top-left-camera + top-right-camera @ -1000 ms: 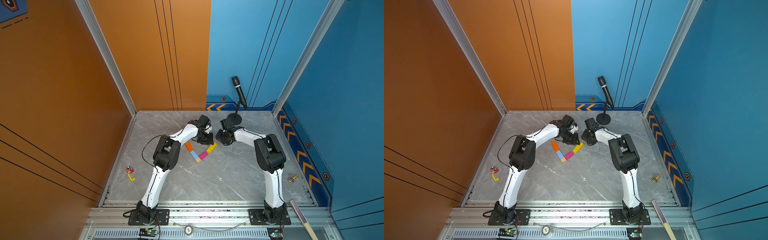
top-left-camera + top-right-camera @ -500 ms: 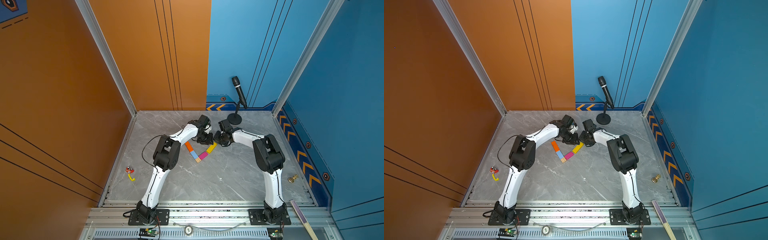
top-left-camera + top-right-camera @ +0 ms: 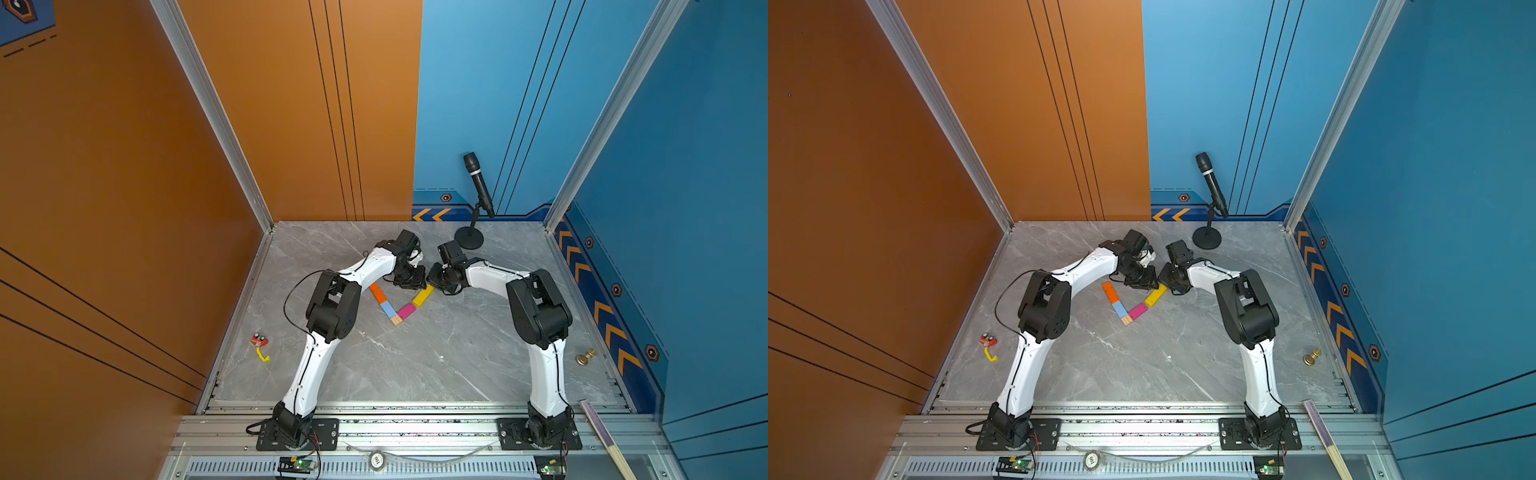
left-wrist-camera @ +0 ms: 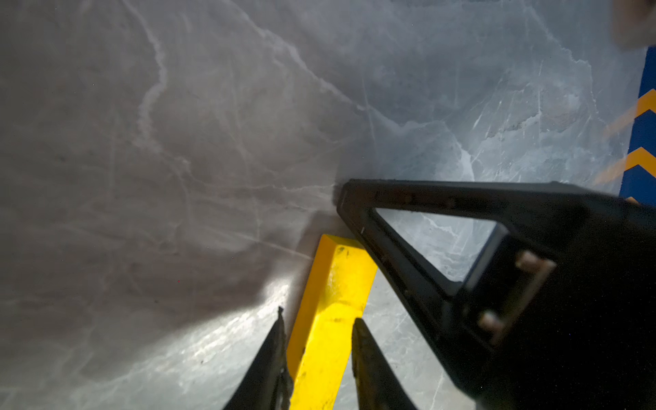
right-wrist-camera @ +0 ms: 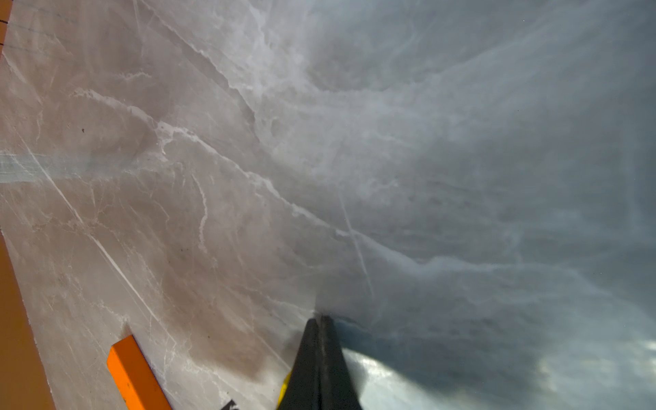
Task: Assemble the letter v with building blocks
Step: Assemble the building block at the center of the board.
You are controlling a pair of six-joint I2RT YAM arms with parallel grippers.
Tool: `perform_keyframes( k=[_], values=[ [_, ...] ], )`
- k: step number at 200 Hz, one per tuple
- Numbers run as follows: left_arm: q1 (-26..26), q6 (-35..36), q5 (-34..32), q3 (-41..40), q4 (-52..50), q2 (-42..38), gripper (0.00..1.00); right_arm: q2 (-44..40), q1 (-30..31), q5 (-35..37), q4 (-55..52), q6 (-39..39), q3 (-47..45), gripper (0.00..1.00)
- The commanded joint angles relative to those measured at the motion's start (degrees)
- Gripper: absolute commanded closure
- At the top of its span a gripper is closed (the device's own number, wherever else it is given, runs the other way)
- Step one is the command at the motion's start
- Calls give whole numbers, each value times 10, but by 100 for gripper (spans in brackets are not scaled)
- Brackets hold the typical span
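Yellow block (image 3: 423,295) lies flat as the outer end of the letter v (image 3: 395,319), between the open fingers of my left gripper (image 4: 318,317); my right gripper (image 5: 320,319) has just shut and moved to its far end, I think to nudge it straight.

The letter v (image 3: 395,319) lies centrally; microphone (image 3: 478,183) behind it; gadget (image 3: 259,343) left; knob (image 3: 585,356) right.

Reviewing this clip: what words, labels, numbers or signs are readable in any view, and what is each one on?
No words or numbers can be read.
Round tag on the front rail: dark marks, too small to read.
Orange chevrons on the blue wall trim: arrows only, no text.
Hexagon emblem above them: no lettering legible.
Yellow block: no print visible.
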Motion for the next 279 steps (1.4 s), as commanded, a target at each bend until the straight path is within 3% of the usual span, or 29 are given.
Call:
perform_keyframes(
  k=[1, 279],
  values=[
    [3, -1, -7, -3, -13, 0, 67, 1, 6, 1, -47, 8, -26, 100],
    [-1, 1, 5, -33, -13, -4, 72, -19, 5, 6, -46, 13, -43, 98]
  ],
)
